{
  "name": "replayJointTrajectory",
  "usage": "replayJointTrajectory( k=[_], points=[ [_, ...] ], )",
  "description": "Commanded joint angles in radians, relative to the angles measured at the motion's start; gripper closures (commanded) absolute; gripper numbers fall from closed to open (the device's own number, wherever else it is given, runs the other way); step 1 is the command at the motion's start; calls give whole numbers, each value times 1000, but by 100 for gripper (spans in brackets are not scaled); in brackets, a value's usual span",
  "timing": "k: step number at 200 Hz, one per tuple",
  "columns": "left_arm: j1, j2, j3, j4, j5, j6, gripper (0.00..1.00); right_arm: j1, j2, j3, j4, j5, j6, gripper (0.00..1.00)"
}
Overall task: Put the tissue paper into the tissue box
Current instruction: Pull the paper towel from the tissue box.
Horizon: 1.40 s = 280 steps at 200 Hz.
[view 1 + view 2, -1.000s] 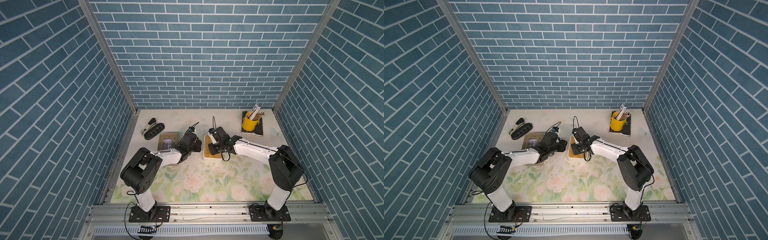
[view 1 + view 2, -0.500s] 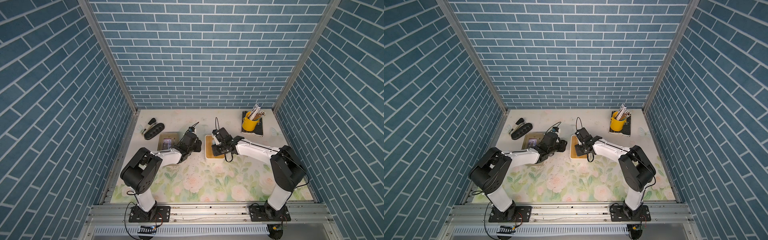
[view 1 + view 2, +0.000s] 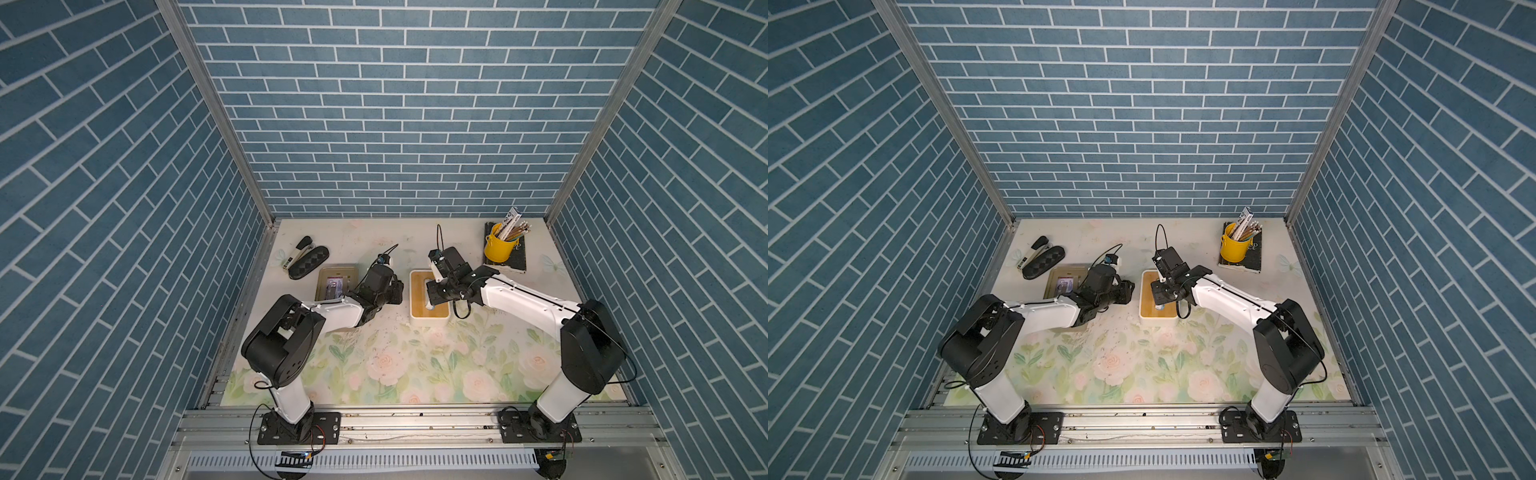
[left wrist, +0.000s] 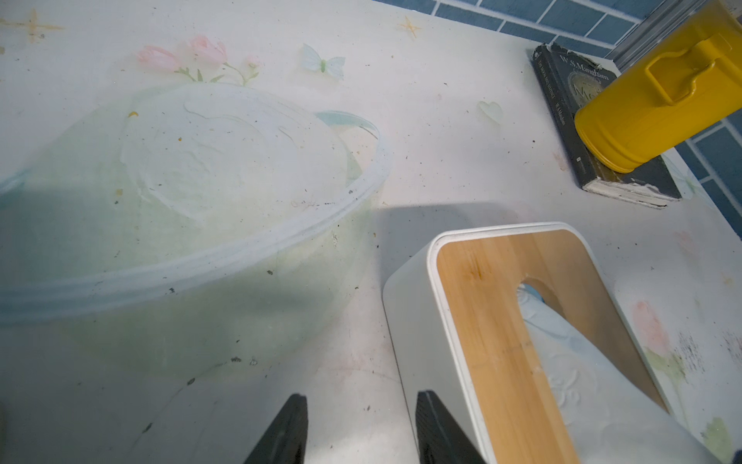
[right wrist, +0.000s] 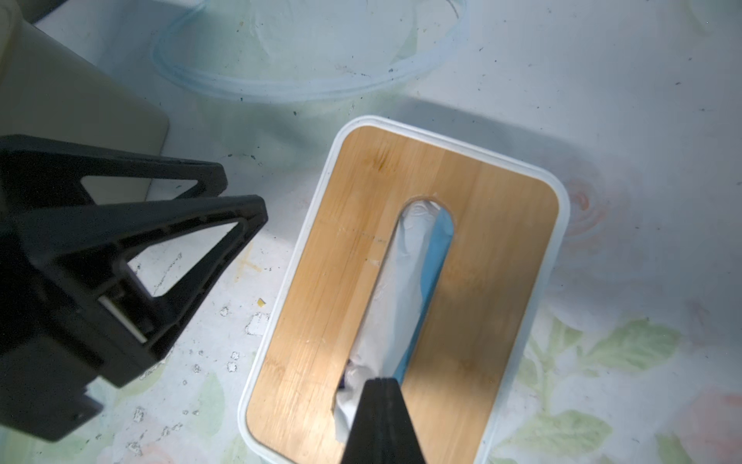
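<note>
At the lower middle of the right wrist view, the right hand (image 5: 381,385) has pressed its fingers fully together and shifted slightly over the tissue box (image 5: 482,261). Its tip pokes the tissue paper (image 5: 397,289) at the slot's lower end. The paper still sticks well up out of the slot, so the tucking is not done yet. The left hand (image 4: 361,399), unmoved, is half spread and empty. Only the left wrist view shows one finger just beside the box's white wall. In both top views the right arm largely covers the slot.
</note>
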Motion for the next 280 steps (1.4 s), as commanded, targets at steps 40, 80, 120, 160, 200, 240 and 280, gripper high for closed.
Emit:
replayJointTrajectory(
  k=[40,80,120,160,200,240,280],
  points=[
    [3,16,1,7,4,8,51,-1,-69,50,-81,19,-24,84],
    [2,24,4,7,8,8,51,-9,-34,147,-114,39,-70,50],
    [1,22,4,4,5,10,51,-33,126,285,-181,-12,-131,50],
    [1,26,5,4,8,13,51,-37,202,303,-221,-4,-135,50],
    [1,29,8,5,12,13,51,-34,205,242,-210,-31,-126,49],
    [1,25,7,2,9,13,51,-30,212,213,-192,-52,-116,52],
    [1,30,8,1,9,15,51,-26,218,181,-170,-66,-106,66]
  ],
)
